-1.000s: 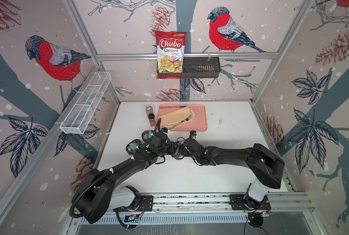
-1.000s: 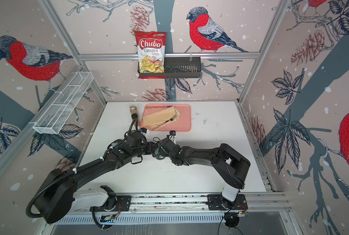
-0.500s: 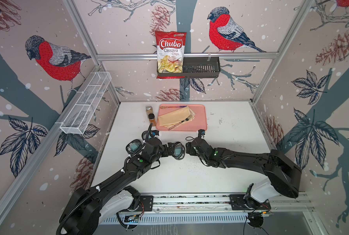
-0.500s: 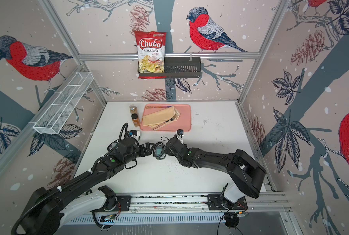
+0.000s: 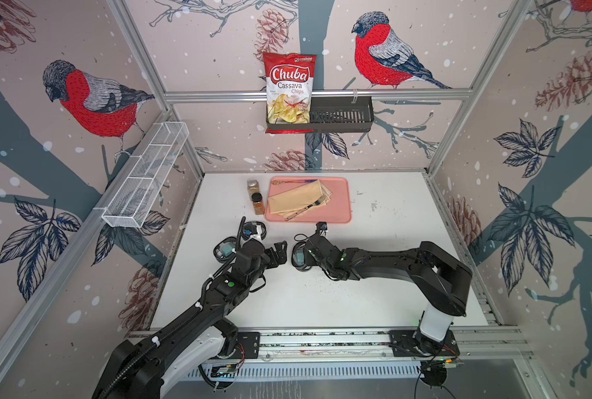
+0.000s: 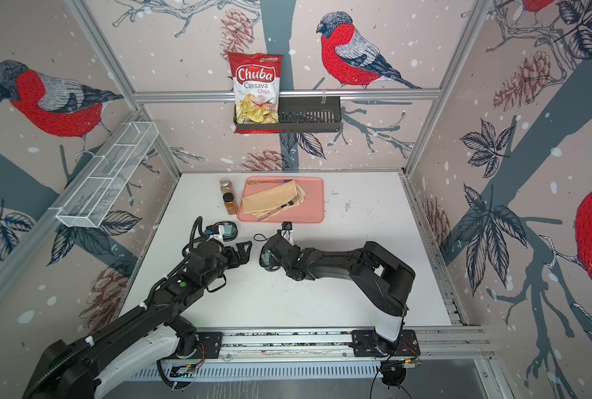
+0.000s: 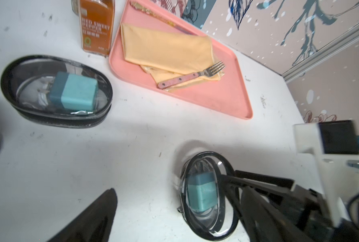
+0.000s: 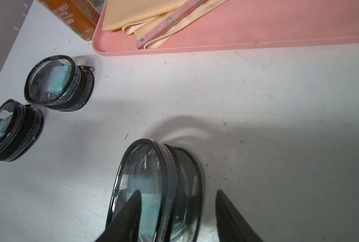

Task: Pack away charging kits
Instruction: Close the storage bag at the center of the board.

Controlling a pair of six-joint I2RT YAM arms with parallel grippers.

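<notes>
Three black oval clear-lidded cases lie on the white table in both top views. Two closed ones [image 5: 255, 230] [image 5: 223, 249] sit by my left arm, each with a teal adapter [image 7: 73, 92] inside. The third case [image 8: 157, 188] lies flat, lid ajar, holding a teal adapter [image 7: 202, 193] and a white cable. My right gripper [image 8: 176, 215] straddles it, open: one finger lies across the lid and the other stands clear of the base. My left gripper [image 5: 280, 252] is wide open just left of this case [image 5: 299, 257], touching nothing.
A pink tray [image 5: 339, 207] with a folded yellow napkin and a fork lies behind the cases. Two brown spice jars [image 5: 257, 203] stand at its left edge. A white wire basket [image 5: 146, 176] hangs on the left wall, and a chips bag [image 5: 289, 89] sits in a black shelf on the back wall.
My left gripper let go of the third case, opened wide and drew back to the left. The right arm's elbow swung out to the right and back while its jaws stayed around the case.
</notes>
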